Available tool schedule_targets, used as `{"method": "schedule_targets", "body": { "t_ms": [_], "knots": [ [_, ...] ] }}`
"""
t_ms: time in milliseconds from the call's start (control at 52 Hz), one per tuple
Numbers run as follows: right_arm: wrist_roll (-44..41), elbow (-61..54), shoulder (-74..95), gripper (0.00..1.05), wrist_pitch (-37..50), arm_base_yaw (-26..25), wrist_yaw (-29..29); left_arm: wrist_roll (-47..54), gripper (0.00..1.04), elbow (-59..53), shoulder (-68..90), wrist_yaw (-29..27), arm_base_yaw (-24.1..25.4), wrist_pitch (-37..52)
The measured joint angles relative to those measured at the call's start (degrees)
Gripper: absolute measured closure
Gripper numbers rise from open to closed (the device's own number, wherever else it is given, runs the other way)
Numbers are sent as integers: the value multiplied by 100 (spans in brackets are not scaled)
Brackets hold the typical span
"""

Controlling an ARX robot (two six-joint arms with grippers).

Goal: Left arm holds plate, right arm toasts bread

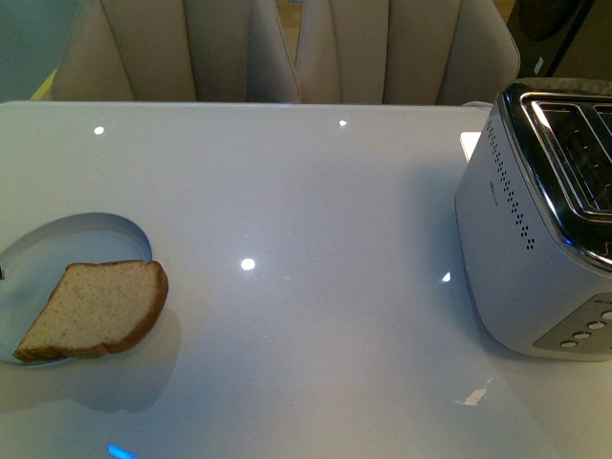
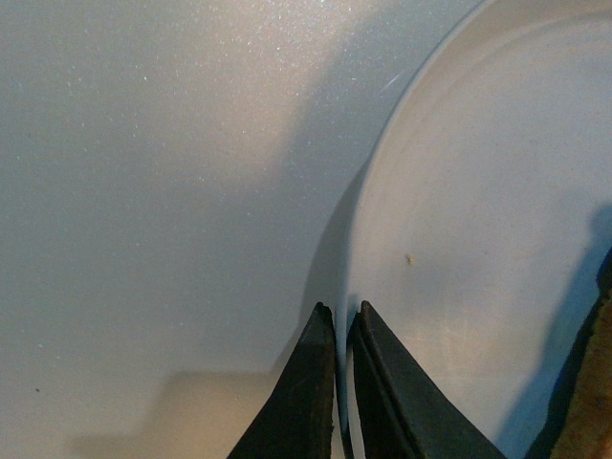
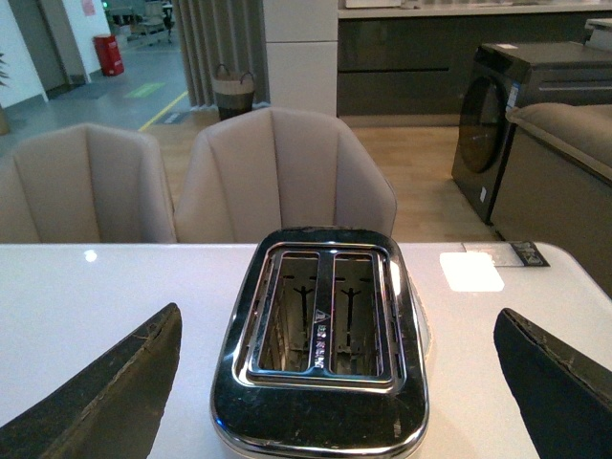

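Left hand: clenched on the rim of the plate, at the worktop's left side.
Bread: lies on the plate, rounded top overhanging the rim, near that hand.
Right hand: released, fingers wide apart, facing the two-slot toaster, well apart from the slice.

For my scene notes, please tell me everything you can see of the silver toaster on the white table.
The silver metal toaster stands upright on the glossy white table, at the robot's right. Its polished chrome top has two long slots, both empty, with wire guides inside. One side wall carries rows of small dark dots, and a grey panel low on it holds several buttons. Only the table touches it: the right gripper hangs open, its dark fingers apart from it.
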Motion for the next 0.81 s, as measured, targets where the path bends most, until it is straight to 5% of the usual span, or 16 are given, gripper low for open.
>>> {"method": "schedule_targets", "body": {
  "t_ms": [404, 808],
  "knots": [
    [0, 0, 0, 9, 0, 0, 0, -1224, 101, -256, -470, 695, 450, -173],
    [0, 0, 0, 9, 0, 0, 0, -1969, 101, -549, -1449, 1014, 315, -291]
  ]
}}
